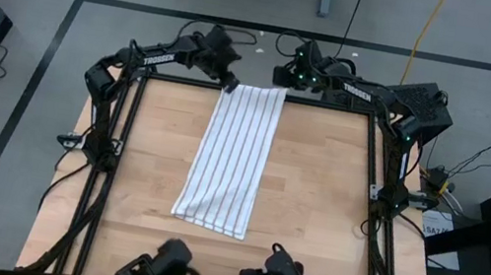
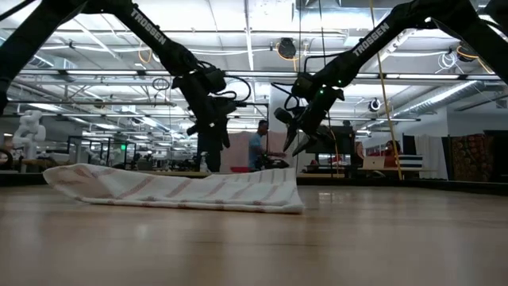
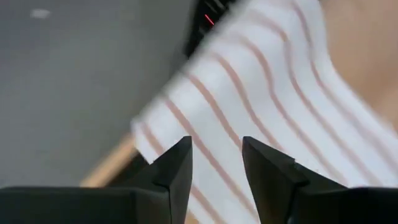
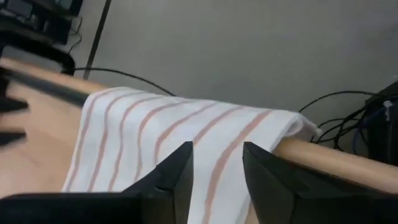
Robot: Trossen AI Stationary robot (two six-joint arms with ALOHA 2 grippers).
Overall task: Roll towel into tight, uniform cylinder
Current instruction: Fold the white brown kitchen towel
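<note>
Towel (image 1: 232, 158): white cloth with thin parallel stripes, lying flat and unrolled as a long strip on the wooden table (image 1: 315, 199). It runs lengthwise from the table's far edge toward the near side, slightly slanted, left of the table's middle. Its far end reaches the table's edge; the wrist views show that end at the rim, one corner slightly over it. In the low view the towel (image 2: 182, 189) lies low on the tabletop with a few shallow folds.

Left gripper (image 1: 232, 83): above the far left corner of the towel, raised off the cloth in the low view (image 2: 208, 125). Left wrist view shows its fingers (image 3: 177, 168) parted, with striped cloth beyond them and nothing between them.

Right gripper (image 1: 285, 77): above the far right corner of the towel, likewise raised (image 2: 295, 143). Its fingers (image 4: 180, 168) stand apart, released, the towel's end (image 4: 186, 134) lying past them.

Surroundings: black frame rails (image 1: 122, 137) along the table's sides; a person (image 2: 258, 147) in the room behind.
</note>
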